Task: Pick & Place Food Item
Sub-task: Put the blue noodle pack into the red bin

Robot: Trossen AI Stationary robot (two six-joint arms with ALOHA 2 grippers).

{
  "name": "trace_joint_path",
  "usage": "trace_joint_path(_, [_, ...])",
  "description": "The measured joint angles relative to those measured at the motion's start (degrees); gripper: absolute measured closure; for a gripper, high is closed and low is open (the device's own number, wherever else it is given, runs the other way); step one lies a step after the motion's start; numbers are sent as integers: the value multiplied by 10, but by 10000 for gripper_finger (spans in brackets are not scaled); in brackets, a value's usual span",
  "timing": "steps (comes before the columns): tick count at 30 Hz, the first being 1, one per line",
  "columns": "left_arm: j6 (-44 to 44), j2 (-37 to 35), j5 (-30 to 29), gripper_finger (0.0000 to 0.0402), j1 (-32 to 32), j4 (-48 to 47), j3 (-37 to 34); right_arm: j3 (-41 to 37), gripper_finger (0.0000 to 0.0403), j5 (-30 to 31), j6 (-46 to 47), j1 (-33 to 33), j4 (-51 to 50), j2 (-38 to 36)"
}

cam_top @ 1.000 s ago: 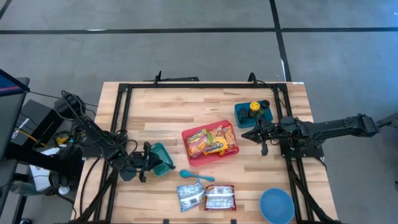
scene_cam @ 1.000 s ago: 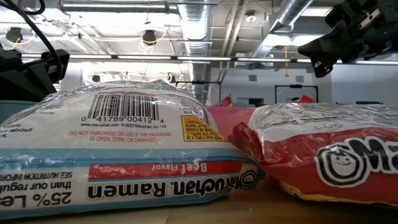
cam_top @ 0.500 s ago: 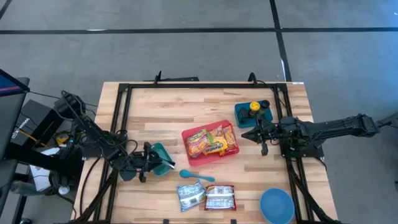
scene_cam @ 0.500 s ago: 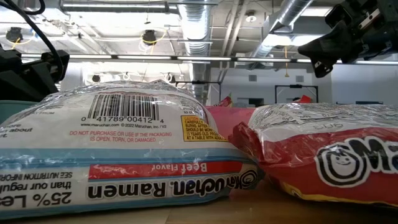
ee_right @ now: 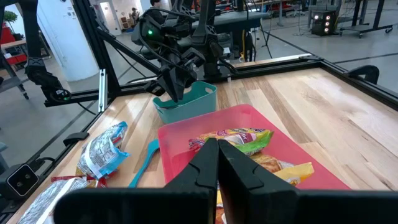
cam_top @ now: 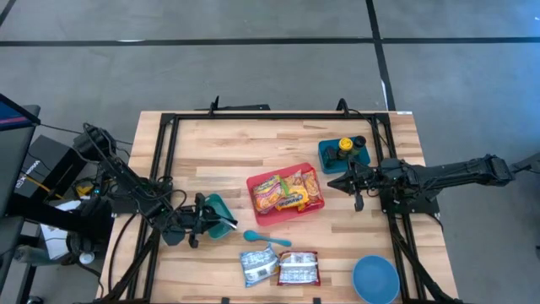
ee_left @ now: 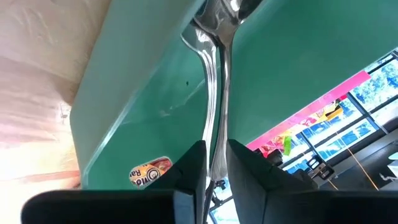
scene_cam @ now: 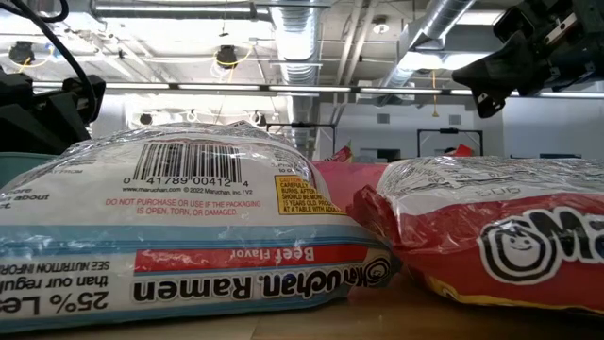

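Closing cleanly is the trick: left gripper [cam_top: 201, 221] sits over the teal bin [cam_top: 221, 216], fingers a sliver apart around a metal utensil handle [ee_left: 214, 93] (spoon, probably), so ease them shut. Right gripper [cam_top: 354, 184], pressed together and empty, waits beside the red tray [cam_top: 257, 183] of snack packets [cam_top: 287, 192].

Both arms are dark, near-black, built of slim tube links joined by chunkier rounded joints. Black cables loop loosely along the left arm [cam_top: 126, 181] and bunch near its base. The right arm [cam_top: 447, 173] is a long, straight boom, thicker at the wrist. Each end effector has two flat, matte black fingers [ee_right: 233, 168] with squared edges; the left end effector [ee_left: 214, 180] shows the same blocky fingers.
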Motion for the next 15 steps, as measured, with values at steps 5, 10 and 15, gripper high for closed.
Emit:
trace_joint_path(5, [10,0,0,350,-1,26,0,0,401,0,0,0,0,0])
trace_joint_path(10, [11,0,0,360,-1,42,0,0,401,0,0,0,0,0])
trace_joint_path(15, [14,0,-1,381,-1,70,0,0,401,0,0,0,0,0])
